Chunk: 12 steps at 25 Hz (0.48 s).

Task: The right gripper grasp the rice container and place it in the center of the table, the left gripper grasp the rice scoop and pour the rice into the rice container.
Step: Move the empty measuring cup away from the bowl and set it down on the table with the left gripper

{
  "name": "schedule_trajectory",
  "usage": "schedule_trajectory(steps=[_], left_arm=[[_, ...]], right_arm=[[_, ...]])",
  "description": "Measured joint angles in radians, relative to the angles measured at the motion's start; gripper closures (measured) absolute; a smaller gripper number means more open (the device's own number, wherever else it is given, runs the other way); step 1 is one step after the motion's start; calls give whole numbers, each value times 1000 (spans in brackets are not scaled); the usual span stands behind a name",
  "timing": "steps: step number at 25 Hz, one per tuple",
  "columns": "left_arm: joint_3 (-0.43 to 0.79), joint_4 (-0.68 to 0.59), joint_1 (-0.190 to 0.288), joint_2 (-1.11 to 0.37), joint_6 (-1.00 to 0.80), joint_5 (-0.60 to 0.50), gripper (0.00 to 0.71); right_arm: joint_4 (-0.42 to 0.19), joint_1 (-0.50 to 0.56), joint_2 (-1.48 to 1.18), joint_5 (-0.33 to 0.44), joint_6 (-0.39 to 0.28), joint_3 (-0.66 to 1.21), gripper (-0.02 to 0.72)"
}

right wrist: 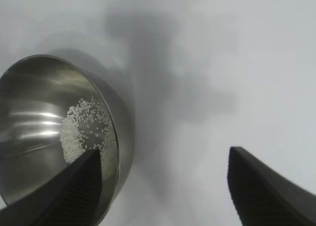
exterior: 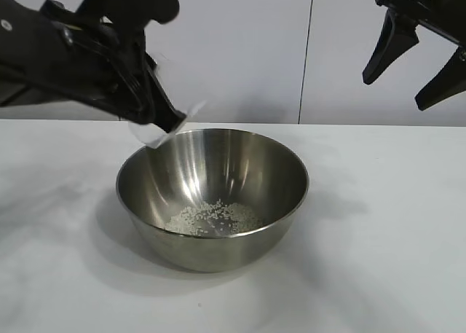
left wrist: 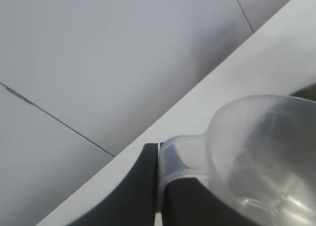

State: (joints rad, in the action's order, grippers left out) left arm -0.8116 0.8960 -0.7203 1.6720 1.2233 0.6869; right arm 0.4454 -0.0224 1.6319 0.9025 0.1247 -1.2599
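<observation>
Rice [exterior: 213, 218] lies heaped in rice container [exterior: 212, 196] mid-bench [exterior: 378, 260] | left claw [exterior: 156, 122] clamped on tipped rice scoop [exterior: 162, 129] over container's left rim | right claw [exterior: 415, 60] spread, raised well right

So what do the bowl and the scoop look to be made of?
The rice container looks like brushed stainless steel: satin grey walls streaked with reflections. The rice scoop, held by the left gripper, seems to be translucent, slightly frosted plastic; the background shows through it.
</observation>
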Motion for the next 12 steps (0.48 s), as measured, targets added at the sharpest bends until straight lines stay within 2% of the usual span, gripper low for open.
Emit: schedule_trajectory(steps=[6,12], left_arm=[[0,8,119,-115,-126,-148,708],[0,7,197,-155,-191,-295,708]], right_arm=[[4,4,0,3,0,0,209],[4,6,0,3,0,0,209]])
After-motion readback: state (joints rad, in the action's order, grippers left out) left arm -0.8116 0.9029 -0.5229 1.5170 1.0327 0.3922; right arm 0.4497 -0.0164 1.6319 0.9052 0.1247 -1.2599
